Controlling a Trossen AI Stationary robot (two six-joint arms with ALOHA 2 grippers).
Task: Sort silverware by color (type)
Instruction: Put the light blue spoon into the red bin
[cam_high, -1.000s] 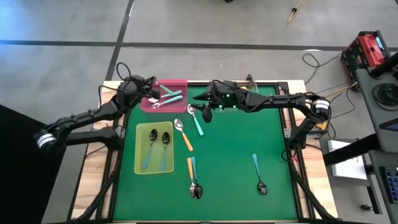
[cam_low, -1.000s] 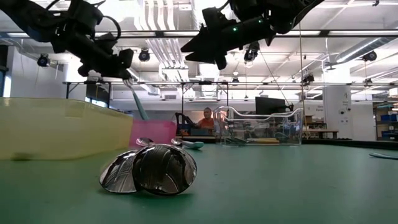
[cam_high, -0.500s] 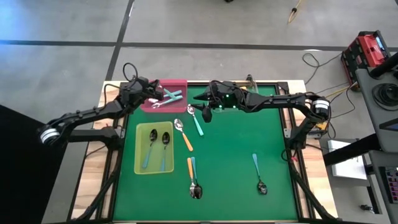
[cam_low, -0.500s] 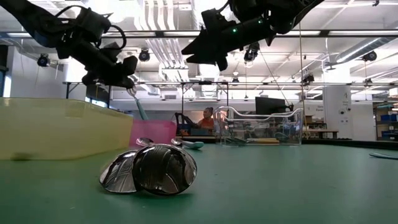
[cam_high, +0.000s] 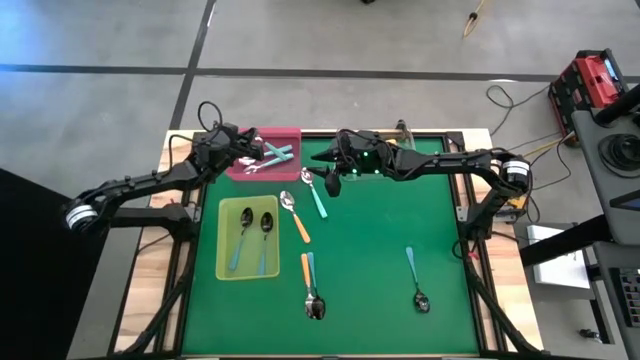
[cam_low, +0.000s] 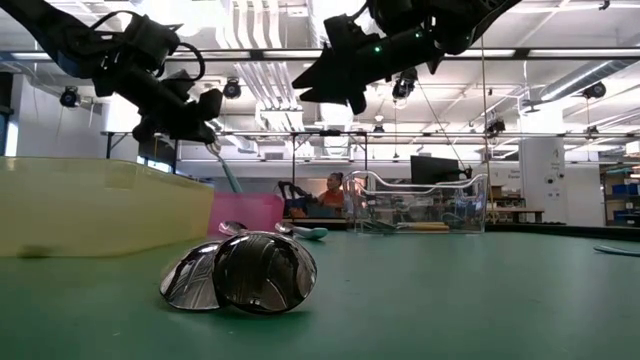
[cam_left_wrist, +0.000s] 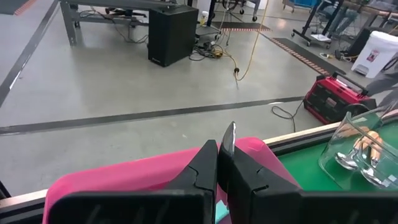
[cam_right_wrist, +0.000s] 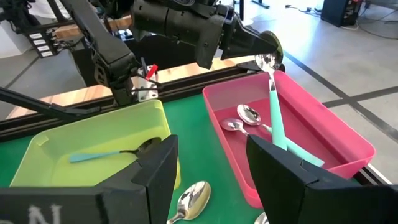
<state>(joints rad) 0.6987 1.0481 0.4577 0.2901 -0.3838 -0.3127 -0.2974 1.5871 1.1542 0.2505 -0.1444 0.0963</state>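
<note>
Two arms are seen from above: the left gripper (cam_high: 243, 146) is held over the pink tray (cam_high: 290, 135), clamped on a teal spoon (cam_high: 268, 155), while the right gripper (cam_high: 322, 160) waits near the clear tray (cam_high: 392, 137). Two blue-handled spoons (cam_high: 264, 240) lie in the yellow-green tray (cam_high: 224, 268); other spoons (cam_high: 310, 285) are scattered on the green mat (cam_high: 380, 280).

At table height, two spoon bowls (cam_low: 245, 272) rest touching in the foreground.

From the left wrist, the fingers (cam_left_wrist: 199, 174) are seen pressed together on the spoon's bowl.

From the right wrist, its own fingers (cam_right_wrist: 155, 163) stand parted, holding nothing; the gripped spoon's handle slants down into the pink tray.
</note>
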